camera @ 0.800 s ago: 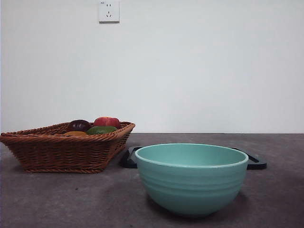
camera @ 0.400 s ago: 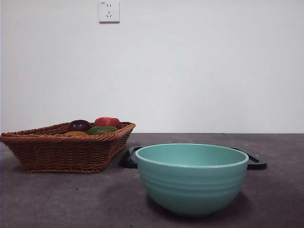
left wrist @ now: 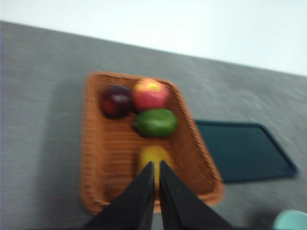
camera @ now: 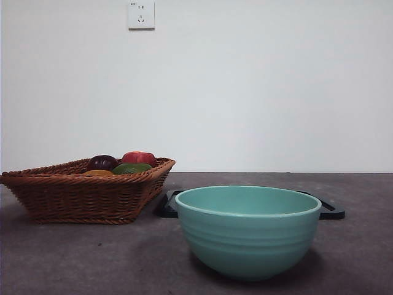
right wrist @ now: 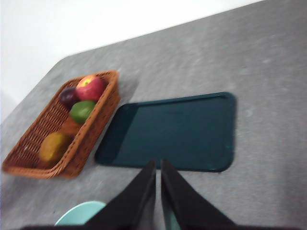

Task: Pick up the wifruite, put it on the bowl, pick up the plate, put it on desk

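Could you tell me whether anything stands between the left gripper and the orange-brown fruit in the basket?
Nothing visible does: the left gripper points toward the wifruite, which lies uncovered in the basket, apart from the other fruits.

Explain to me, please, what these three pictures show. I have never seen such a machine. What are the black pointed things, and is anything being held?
This is a robot with two arms at a table. One picture comes from a low camera at table height; the other two come from cameras on each arm's wrist.

The black points are grippers. The left gripper, fingers together, hangs short of a wicker basket, pointing toward the orange-brown wifruite. The right gripper, also closed, hangs above a dark rectangular plate.

The basket also holds a purple fruit, a red apple and a green fruit. A teal bowl stands on the desk, in front of the plate. Nothing is held.
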`<move>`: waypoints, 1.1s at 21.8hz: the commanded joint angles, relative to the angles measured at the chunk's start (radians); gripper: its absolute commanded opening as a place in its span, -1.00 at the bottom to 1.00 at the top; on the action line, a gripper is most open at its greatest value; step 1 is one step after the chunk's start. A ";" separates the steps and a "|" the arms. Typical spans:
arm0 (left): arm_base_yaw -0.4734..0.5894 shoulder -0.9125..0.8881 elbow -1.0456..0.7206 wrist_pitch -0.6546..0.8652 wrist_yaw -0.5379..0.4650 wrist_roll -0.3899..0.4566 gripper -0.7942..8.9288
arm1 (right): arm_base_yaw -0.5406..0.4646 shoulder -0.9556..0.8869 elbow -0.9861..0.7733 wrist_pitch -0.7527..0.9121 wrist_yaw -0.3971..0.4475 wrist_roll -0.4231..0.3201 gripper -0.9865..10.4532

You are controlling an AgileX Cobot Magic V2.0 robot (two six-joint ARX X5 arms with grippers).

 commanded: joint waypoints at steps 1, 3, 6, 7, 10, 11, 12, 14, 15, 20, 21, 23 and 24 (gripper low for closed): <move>-0.019 0.072 0.074 -0.018 0.051 0.017 -0.81 | 0.034 0.077 0.066 -0.027 -0.020 -0.067 -0.81; -0.034 0.131 0.126 -0.053 0.094 0.039 -0.81 | 0.062 0.141 0.123 -0.069 -0.048 -0.102 -0.81; -0.051 0.211 0.197 -0.113 0.148 0.078 -0.81 | 0.093 0.214 0.198 -0.137 -0.099 -0.152 -0.81; -0.055 0.233 0.217 -0.133 0.167 0.092 -0.81 | 0.102 0.235 0.222 -0.162 -0.112 -0.166 -0.81; -0.059 0.313 0.302 -0.227 0.304 0.117 -0.81 | 0.134 0.303 0.332 -0.263 -0.200 -0.203 -0.81; -0.059 0.327 0.318 -0.240 0.347 0.125 -0.81 | 0.139 0.309 0.357 -0.276 -0.224 -0.203 -0.81; -0.059 0.338 0.332 -0.254 0.394 0.129 -0.81 | 0.141 0.309 0.382 -0.282 -0.247 -0.203 -0.81; -0.059 0.344 0.353 -0.283 0.448 0.129 -0.81 | 0.142 0.300 0.426 -0.298 -0.268 -0.226 -0.81; -0.059 0.344 0.356 -0.290 0.459 0.128 -0.81 | 0.142 0.293 0.439 -0.303 -0.268 -0.229 -0.81; -0.059 0.317 0.356 -0.326 0.496 0.128 -0.78 | 0.142 0.241 0.457 -0.312 -0.266 -0.229 -0.81; -0.059 0.314 0.356 -0.334 0.496 0.128 -0.78 | 0.142 0.235 0.457 -0.316 -0.266 -0.229 -0.81; -0.059 0.310 0.356 -0.346 0.498 0.129 -0.63 | 0.142 0.227 0.457 -0.327 -0.258 -0.229 -0.77; -0.059 0.308 0.356 -0.352 0.499 0.129 -0.36 | 0.142 0.227 0.457 -0.335 -0.256 -0.229 -0.58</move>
